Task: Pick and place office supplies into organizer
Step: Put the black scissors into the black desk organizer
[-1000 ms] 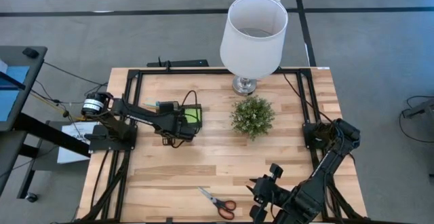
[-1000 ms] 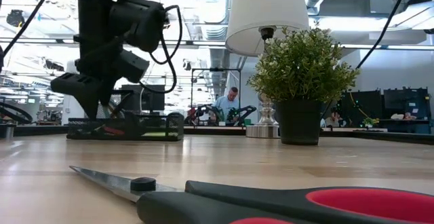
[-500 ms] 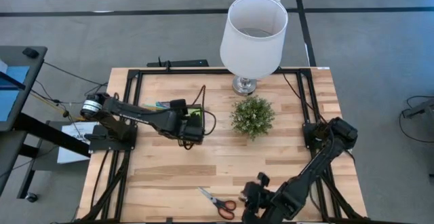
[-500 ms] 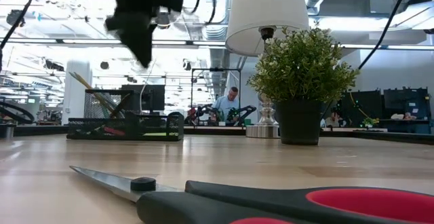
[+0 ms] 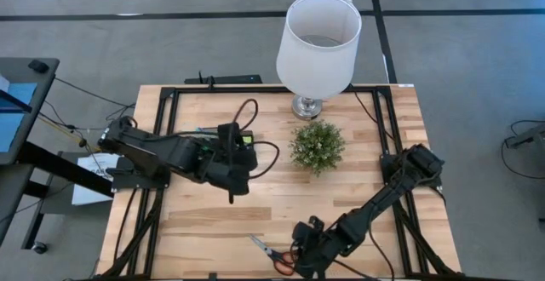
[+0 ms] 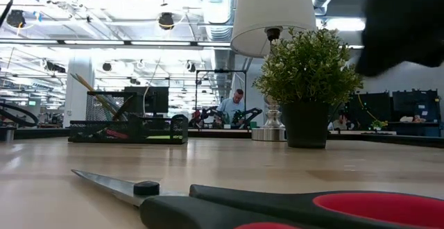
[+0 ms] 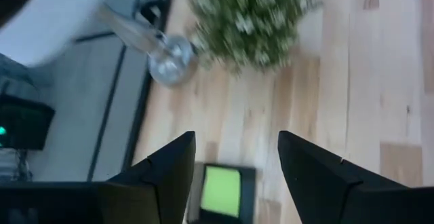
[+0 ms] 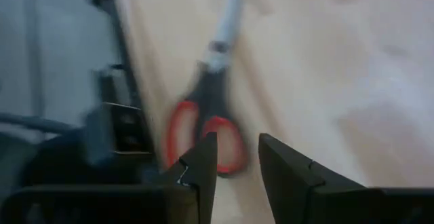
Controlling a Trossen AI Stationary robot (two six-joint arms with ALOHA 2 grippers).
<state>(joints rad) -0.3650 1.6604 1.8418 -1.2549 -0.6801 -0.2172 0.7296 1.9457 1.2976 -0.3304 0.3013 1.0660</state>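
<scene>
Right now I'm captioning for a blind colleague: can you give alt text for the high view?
The right gripper hovers open beside red-handled scissors at the wooden table's near edge. The left gripper, open and empty, hangs near the black organizer, with a potted plant and white-shaded lamp behind.

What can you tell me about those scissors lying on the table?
The scissors lie flat on the bare wooden table near its front edge, apart from the other things. They have silvery metal blades joined by a round black pivot, and black handles with red inside the finger loops, which look like plastic. The blades look closed or nearly so, pointing toward the table's left side. The right gripper hovers over the handle end with its fingers apart; it is not touching them yet.
</scene>
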